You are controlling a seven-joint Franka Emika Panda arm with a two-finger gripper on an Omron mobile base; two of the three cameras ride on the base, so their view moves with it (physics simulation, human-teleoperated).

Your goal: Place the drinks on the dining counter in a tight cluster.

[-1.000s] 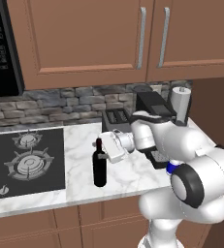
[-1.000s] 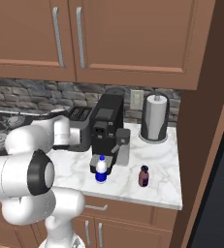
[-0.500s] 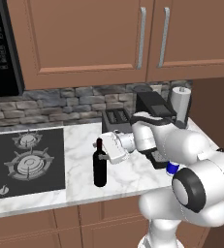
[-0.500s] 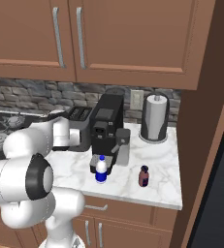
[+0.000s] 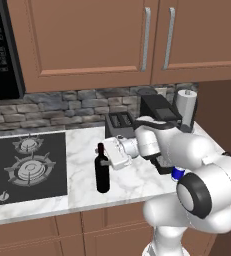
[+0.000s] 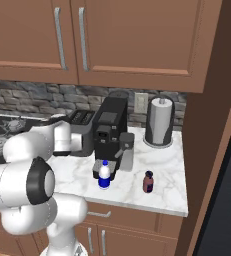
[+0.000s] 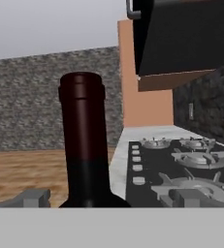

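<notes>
1. Here's the tall black wine bottle (image 5: 102, 169), standing upright on the marble surface (image 5: 137, 182), just to the right of the black stove top (image 5: 24, 167) and near the front edge.
2. The end effector (image 5: 108, 154) is right up against that bottle's neck, pointing left toward it from the white arm.
3. From the hand view, the wine bottle's neck (image 7: 84, 140) looms left of centre and close; one grey fingertip (image 7: 28, 198) pokes up at the lower left, well off to the side of the glass.
4. So the jaws stand wide apart, nothing gripped, the neck sitting between them without visible contact.
5. Over to the right base view: the small white bottle with blue label (image 6: 104, 175) stands upright on the same surface (image 6: 162, 165), right in front of the black coffee machine (image 6: 109, 135).
6. The tiny reddish-brown bottle (image 6: 148, 182) stands upright well to the right of the white one, close to the front edge.
7. Behind, a paper towel roll (image 6: 159, 121) stands against the stone wall, and a toaster (image 5: 119, 122) sits left of the coffee machine.
8. Wooden cabinets (image 5: 97, 40) hang above it all.
</notes>
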